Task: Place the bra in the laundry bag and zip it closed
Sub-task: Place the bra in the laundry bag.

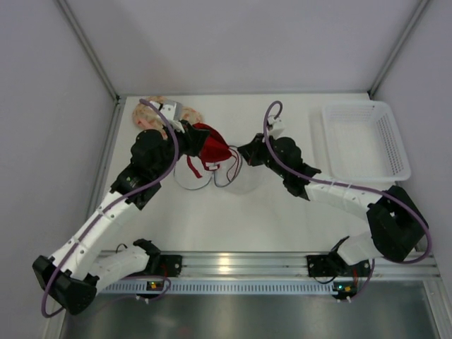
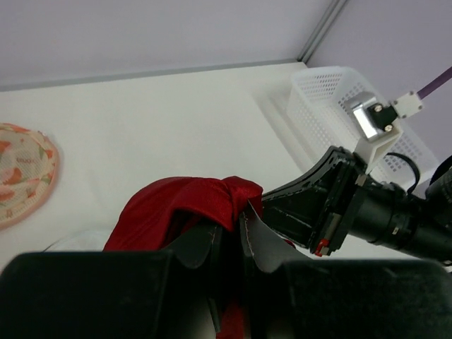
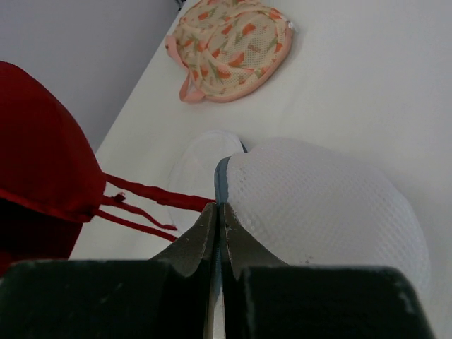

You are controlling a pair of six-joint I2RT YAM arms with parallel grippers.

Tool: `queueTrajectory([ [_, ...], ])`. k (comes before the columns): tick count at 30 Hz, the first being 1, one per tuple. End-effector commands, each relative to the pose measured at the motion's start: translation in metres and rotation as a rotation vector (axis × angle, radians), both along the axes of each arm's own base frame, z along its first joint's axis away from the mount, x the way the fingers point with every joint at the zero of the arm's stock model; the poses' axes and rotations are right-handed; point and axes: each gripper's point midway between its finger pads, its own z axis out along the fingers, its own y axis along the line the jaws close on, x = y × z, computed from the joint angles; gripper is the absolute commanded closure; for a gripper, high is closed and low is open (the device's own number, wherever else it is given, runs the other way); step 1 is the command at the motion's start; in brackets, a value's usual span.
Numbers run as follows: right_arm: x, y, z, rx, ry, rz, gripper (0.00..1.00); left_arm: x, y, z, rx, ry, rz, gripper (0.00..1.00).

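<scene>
— Closest to us, the black fingers of the left gripper [image 2: 236,233] are nipped narrow on the crumpled red fabric bra [image 2: 176,208], held aloft.

— And the right gripper [image 3: 217,219]?

— Clamped tight on the rim of the white domed mesh laundry bag [image 3: 318,212], just beside the bra (its straps dangle near the mouth).

— So we judge we're at insertion, with nothing red inside yet. Next we need that mouth held up while the bra goes in, then the zipping.

— We see nothing in the white plastic lattice basket [image 1: 395,141]. What the floral mesh pouch [image 3: 229,49] holds, we cannot tell.
</scene>
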Motion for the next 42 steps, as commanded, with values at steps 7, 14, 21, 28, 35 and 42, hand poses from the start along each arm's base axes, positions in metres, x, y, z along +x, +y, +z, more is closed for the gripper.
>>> queueTrajectory([
  [7,0.001,0.002,0.043,0.109,-0.089,0.007,1.00,0.003,-0.006,-0.019,-0.033,0.030,-0.010,1.00],
  [14,0.009,0.000,0.040,0.037,-0.074,-0.017,1.00,0.008,-0.010,-0.016,-0.025,0.006,-0.003,1.00],
  [21,0.013,-0.021,0.026,-0.137,-0.052,-0.064,0.61,0.000,0.019,0.032,-0.040,-0.066,0.103,1.00],
  [28,0.020,-0.052,0.049,-0.181,-0.014,-0.134,0.32,-0.002,0.012,0.041,-0.048,-0.083,0.065,1.00],
  [35,0.018,-0.067,0.010,-0.307,0.110,-0.130,0.24,0.016,0.017,0.045,-0.038,-0.118,0.141,1.00],
  [42,0.029,-0.041,-0.010,-0.403,0.129,-0.104,0.21,0.016,0.032,0.058,-0.057,-0.142,0.209,1.00],
])
